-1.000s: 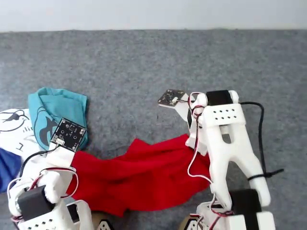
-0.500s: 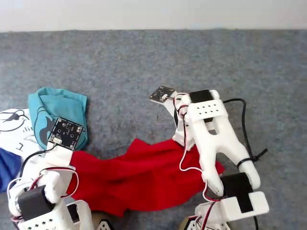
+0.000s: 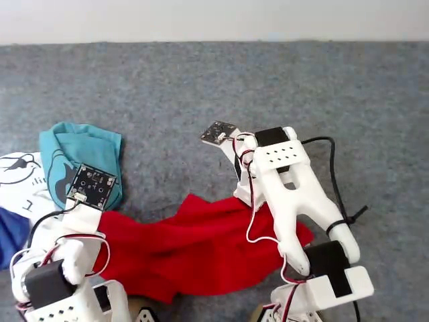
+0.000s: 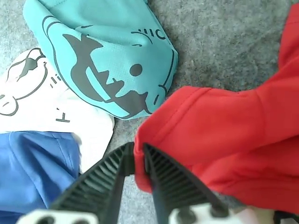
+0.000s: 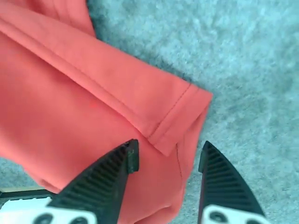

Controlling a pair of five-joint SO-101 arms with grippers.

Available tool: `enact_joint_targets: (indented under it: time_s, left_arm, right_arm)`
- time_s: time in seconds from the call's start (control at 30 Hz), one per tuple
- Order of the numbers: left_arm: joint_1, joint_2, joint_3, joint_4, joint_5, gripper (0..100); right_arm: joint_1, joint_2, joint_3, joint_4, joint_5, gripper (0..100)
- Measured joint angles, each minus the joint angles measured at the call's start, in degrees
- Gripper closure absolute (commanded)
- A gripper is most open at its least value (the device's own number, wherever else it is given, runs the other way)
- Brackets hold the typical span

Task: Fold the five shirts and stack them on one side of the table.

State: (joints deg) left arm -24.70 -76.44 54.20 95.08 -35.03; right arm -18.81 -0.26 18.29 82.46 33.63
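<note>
Here the crumpled red cloth shirt lies spread across the near middle of the grey felt-covered tabletop. The left hand is pressed together on a fold at the shirt's left edge, pinching the red cloth. The right hand is spread above a hemmed sleeve end at the shirt's right side. Close beside the shirt's left end lie a teal shirt with a dark shark print, a white printed shirt and a blue shirt, touching one another.

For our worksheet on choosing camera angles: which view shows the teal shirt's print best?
The left wrist view: the teal shirt lies close, its dark shark print plain. The high view shows it from above, one corner covered by the left arm.
</note>
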Motion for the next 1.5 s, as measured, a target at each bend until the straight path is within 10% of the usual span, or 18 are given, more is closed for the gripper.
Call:
enact_joint_targets:
  time_s: [0.53, 1.5]
  left_arm:
    - [0.0, 0.0, 0.0, 0.0, 0.0, 98]
    - [0.0, 0.0, 0.0, 0.0, 0.0, 98]
  right_arm:
    - [-0.6, 16.8, -27.2, 15.3, -6.9, 77.8]
    - [5.5, 38.8, -41.8, 2.3, -2.8, 77.8]
